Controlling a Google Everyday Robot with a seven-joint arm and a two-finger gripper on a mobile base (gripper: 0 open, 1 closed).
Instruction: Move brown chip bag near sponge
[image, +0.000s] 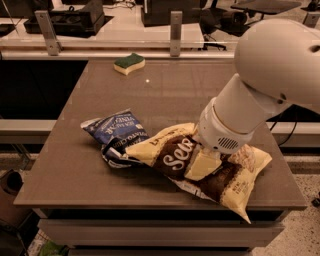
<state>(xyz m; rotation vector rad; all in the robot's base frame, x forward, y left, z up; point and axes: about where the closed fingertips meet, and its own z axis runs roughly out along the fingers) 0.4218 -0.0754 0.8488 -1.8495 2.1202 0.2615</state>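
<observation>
From where I stand, the brown chip bag (175, 156) lies flat and a bit rumpled at the near right of the table (165, 97), about five o'clock on the tabletop. Its left corner touches, maybe overlaps, the smaller blue and white chip bag (115, 131) at its nine o'clock. The sponge (129, 63) sits well apart at the far edge, roughly eleven o'clock from the bag, with bare tabletop between them. The gripper (202, 165) is down on the middle of the brown bag, under the bulky white arm (250, 100). I cannot tell whether it is spread or closed, or whether it has any hold on the foil, because the wrist hides most of it. I'd judge the bag light, puffy and slick, with brittle chips inside, so a hard pinch would crush them and a shallow one would slide off the glossy film. The crimped cream-yellow edge or a gathered fold near the middle looks the surest hold. The loose ends may sag and drag the blue bag along at the nine o'clock side.
</observation>
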